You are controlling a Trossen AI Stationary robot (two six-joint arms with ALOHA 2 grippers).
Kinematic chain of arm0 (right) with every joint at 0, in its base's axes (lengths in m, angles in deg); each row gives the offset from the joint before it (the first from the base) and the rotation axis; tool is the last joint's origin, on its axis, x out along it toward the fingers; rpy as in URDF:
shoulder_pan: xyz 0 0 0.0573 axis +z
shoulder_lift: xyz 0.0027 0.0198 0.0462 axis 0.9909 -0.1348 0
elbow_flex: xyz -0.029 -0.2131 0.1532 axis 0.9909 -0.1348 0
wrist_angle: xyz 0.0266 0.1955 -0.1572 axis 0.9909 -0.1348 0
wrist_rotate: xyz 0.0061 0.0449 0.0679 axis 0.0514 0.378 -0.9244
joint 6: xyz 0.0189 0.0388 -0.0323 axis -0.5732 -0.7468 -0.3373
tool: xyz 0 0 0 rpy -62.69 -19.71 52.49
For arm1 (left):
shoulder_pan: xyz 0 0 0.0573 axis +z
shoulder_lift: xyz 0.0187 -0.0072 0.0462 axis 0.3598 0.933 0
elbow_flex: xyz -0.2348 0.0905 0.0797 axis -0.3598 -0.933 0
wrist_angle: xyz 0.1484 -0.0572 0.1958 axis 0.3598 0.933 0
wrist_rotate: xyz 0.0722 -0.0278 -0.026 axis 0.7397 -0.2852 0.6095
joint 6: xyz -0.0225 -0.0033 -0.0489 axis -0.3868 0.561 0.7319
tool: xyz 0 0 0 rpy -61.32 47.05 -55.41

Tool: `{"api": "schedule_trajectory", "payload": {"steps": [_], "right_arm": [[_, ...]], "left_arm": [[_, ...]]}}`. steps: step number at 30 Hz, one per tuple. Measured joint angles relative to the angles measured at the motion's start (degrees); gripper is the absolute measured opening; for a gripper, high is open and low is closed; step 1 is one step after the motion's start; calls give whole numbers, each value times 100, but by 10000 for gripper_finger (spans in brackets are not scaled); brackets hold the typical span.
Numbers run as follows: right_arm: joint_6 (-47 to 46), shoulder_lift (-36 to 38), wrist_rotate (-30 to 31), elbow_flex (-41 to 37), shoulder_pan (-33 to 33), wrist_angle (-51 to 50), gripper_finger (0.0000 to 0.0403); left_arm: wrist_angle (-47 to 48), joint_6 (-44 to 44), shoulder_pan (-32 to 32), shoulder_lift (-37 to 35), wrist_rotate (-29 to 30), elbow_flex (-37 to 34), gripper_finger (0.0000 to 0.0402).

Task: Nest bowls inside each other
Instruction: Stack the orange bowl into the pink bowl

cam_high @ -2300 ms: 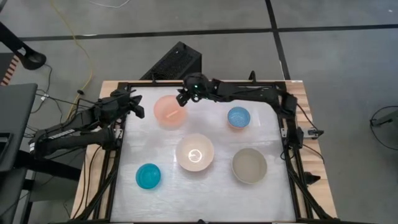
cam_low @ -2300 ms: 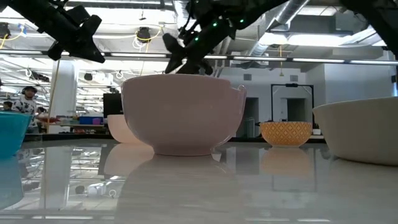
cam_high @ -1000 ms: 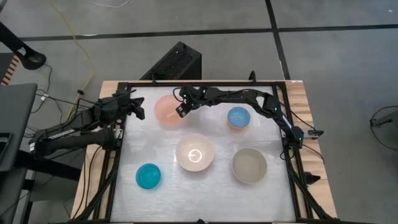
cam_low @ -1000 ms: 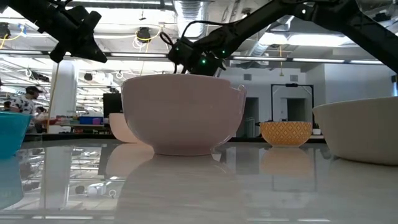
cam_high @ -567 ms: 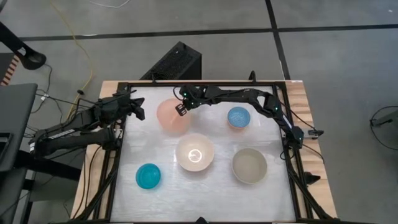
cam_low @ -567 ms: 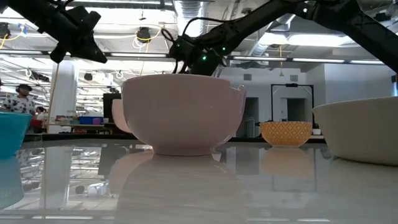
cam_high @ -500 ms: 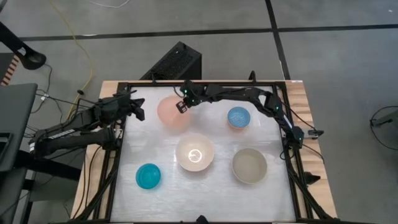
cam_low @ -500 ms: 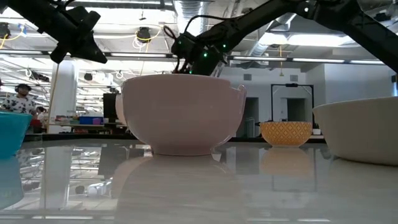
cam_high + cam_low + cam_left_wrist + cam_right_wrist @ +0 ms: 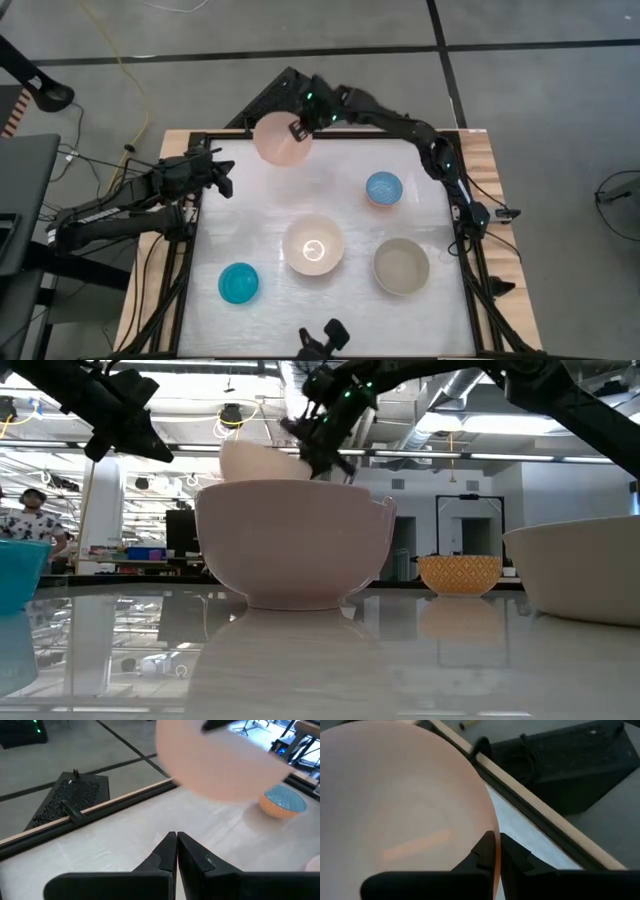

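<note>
While the left gripper waits at the bench's left edge, fingers shut and empty, the right gripper pinches the salmon-pink bowl's rim, lifted over the far edge. Next, probably: carrying it to the cream-white bowl.

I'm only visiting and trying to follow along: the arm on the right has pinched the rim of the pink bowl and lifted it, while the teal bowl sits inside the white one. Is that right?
Not quite. The right gripper does hold the pink bowl by its rim, lifted. But the teal bowl sits alone on the table, apart from the white bowl, as the high view shows.
</note>
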Motion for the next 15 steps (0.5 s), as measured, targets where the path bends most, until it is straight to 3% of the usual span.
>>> {"api": "schedule_trajectory", "payload": {"steps": [4,9,15], "right_arm": [[-14,486,-630,-249,-185,-43,37],[183,978,-693,-248,-163,-582,38],[271,1446,-698,-248,414,-1236,38]], "left_arm": [[0,-85,-13,-2,-118,0,0],[-2,-217,-66,0,-187,0,0],[-1,-413,-111,0,-369,0,0]]}}
